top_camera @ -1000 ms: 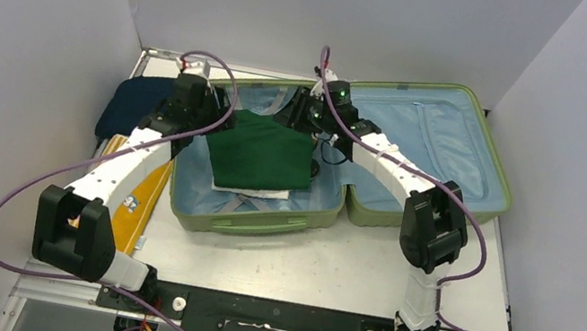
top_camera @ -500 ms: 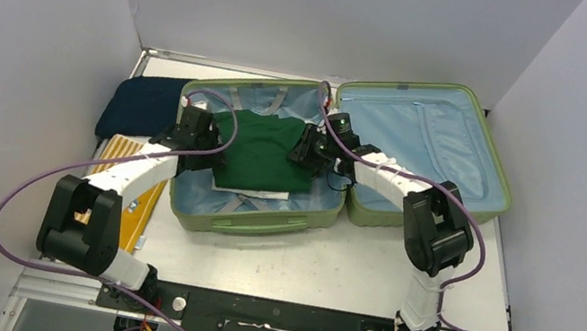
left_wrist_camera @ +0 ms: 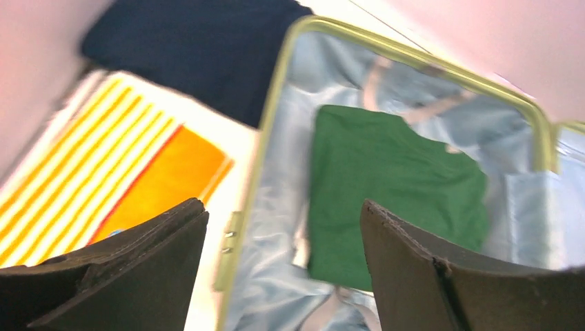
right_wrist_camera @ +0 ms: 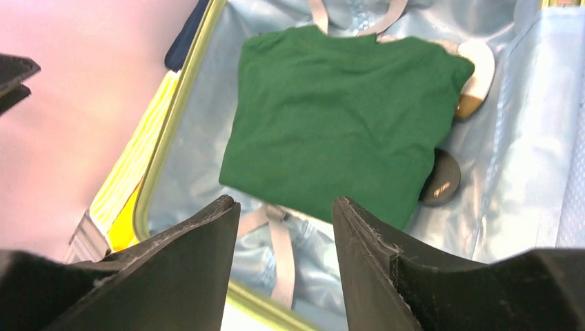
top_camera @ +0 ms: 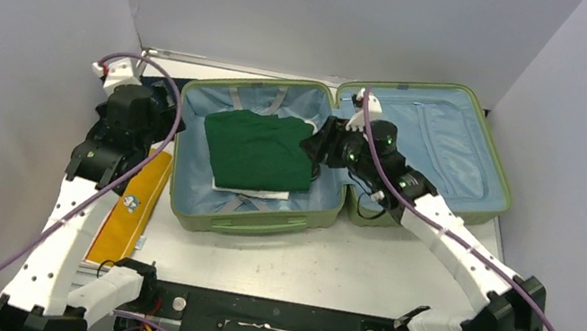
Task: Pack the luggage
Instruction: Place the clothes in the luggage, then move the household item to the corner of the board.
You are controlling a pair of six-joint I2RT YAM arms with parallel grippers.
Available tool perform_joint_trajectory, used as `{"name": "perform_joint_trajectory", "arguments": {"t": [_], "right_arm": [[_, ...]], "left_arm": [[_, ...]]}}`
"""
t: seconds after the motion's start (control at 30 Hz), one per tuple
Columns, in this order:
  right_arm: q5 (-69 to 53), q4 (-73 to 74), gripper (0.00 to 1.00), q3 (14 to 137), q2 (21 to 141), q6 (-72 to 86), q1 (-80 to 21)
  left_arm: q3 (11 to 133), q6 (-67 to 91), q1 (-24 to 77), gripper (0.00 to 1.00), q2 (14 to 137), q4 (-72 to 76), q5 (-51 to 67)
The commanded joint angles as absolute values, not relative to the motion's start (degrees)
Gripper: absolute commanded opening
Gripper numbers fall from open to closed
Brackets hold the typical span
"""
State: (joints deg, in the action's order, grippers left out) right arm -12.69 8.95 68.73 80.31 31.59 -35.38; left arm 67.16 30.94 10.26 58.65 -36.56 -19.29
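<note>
The luggage (top_camera: 254,223) lies open on the table, a light-green shell with light-blue lining. Its left half holds a folded green shirt (top_camera: 257,149) lying over grey straps (right_wrist_camera: 280,256). The lid half (top_camera: 448,147) shows only lining. My left gripper (top_camera: 157,103) is open and empty, raised beside the luggage's left rim (left_wrist_camera: 268,134), and the shirt (left_wrist_camera: 393,183) shows past it. My right gripper (top_camera: 317,147) is open and empty above the shirt's right edge. In the right wrist view it (right_wrist_camera: 284,201) hangs over the shirt (right_wrist_camera: 338,131) and straps.
A yellow-striped and orange flat item (top_camera: 133,203) lies left of the luggage, with a navy garment (left_wrist_camera: 193,48) behind it. A small dark round item (right_wrist_camera: 441,179) and a white-and-tan item (right_wrist_camera: 476,72) lie beside the shirt inside the luggage. Grey walls close in on three sides.
Both grippers have drawn away from the green shirt. The left arm swung left and up, out of the luggage. The right arm pulled back to the right. The shirt now lies flat.
</note>
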Motion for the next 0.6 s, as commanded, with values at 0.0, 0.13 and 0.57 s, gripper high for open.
{"name": "perform_joint_trajectory", "arguments": {"t": [0.0,0.13,0.57], "right_arm": [[-11.39,7.89,0.53,60.32,73.01,29.68,-36.82],[-11.15,7.94,0.53,53.95,67.73,30.4,-40.14],[-11.56,7.56,0.53,45.61,59.69,31.78,-43.48]], "left_arm": [[65.46,34.62,9.08,0.81,55.32,-50.16,-34.54],[60.18,41.26,7.11,0.87,52.43,-54.7,-37.78],[53.49,47.87,-4.25,0.94,56.01,-50.83,-28.63]]}}
